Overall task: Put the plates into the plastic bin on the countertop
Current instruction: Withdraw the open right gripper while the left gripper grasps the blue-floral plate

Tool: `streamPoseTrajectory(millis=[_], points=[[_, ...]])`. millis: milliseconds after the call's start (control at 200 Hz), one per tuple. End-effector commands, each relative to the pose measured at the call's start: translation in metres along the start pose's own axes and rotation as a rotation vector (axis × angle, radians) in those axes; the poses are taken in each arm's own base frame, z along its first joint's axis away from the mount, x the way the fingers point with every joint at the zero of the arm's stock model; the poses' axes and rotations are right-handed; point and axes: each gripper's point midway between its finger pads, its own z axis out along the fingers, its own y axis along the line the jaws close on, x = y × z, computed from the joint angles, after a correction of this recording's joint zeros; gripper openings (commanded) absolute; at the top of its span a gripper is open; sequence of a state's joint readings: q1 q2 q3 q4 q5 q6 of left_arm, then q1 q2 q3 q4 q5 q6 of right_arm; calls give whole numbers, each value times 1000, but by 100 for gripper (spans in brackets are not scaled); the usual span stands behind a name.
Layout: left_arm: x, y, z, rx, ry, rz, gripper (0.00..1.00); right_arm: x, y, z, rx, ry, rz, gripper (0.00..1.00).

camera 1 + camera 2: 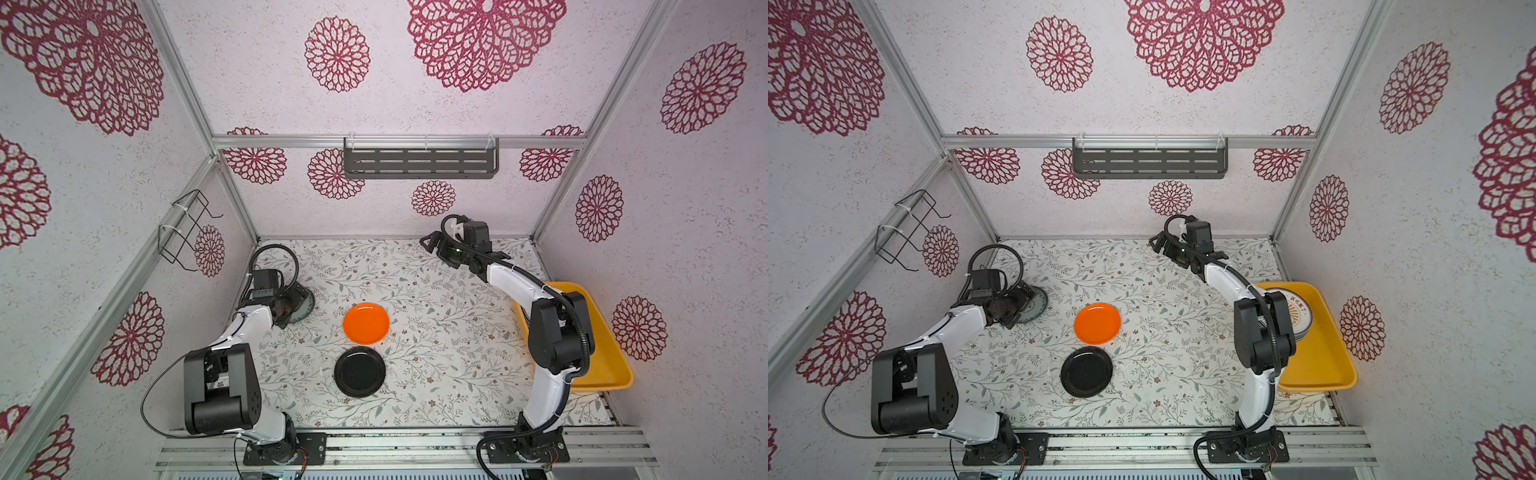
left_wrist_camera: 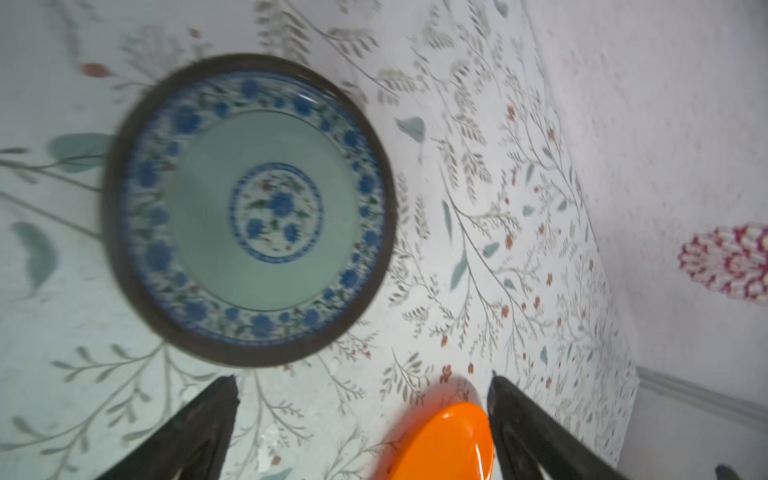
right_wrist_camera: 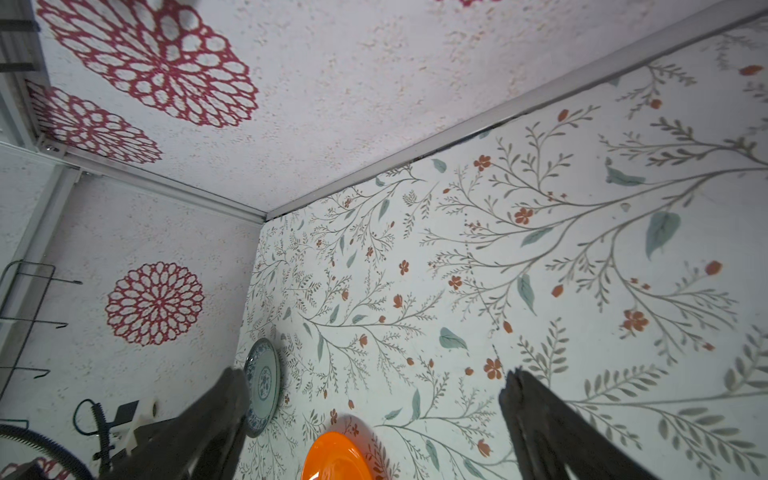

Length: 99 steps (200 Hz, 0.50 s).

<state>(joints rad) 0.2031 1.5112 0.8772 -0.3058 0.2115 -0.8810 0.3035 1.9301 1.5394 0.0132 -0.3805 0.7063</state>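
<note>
My left gripper, jaws wide and empty, is the nearer one to the blue-flowered plate, lying flat on the counter just ahead of it, well apart from the yellow bin.

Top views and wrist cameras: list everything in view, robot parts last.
countertop: one, white with grey-green vines, cell floor.
plastic bin: one, yellow-orange, right edge of countertop.
stacked plates: count unclear, top one white with orange sunburst, in the plastic bin.
orange plate: one, orange, mid countertop.
black plate: one, black, beside the orange plate, nearer the robot.
blue-floral plate: one, blue-flowered, left rear of countertop.
wall shelf: one, dark slotted, back wall.
wire rack: one, black, left wall.
left end effector: one, black, open, empty, by the blue-floral plate.
right end effector: one, black, open, empty, near the back wall.
</note>
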Motion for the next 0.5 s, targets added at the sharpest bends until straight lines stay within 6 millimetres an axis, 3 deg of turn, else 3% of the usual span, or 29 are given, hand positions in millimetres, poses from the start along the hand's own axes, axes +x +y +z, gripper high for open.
streamPoseTrajectory(millis=[0, 235, 490], points=[[-18, 4, -9, 39, -53, -73, 96, -18, 22, -3, -67, -36, -48, 99], [-35, 41, -5, 4, -53, -182, 87, -24, 23, 1, -74, -64, -36, 99], [-42, 50, 12, 16, -35, -198, 79, -25, 18, -1, -52, -83, -23, 99]])
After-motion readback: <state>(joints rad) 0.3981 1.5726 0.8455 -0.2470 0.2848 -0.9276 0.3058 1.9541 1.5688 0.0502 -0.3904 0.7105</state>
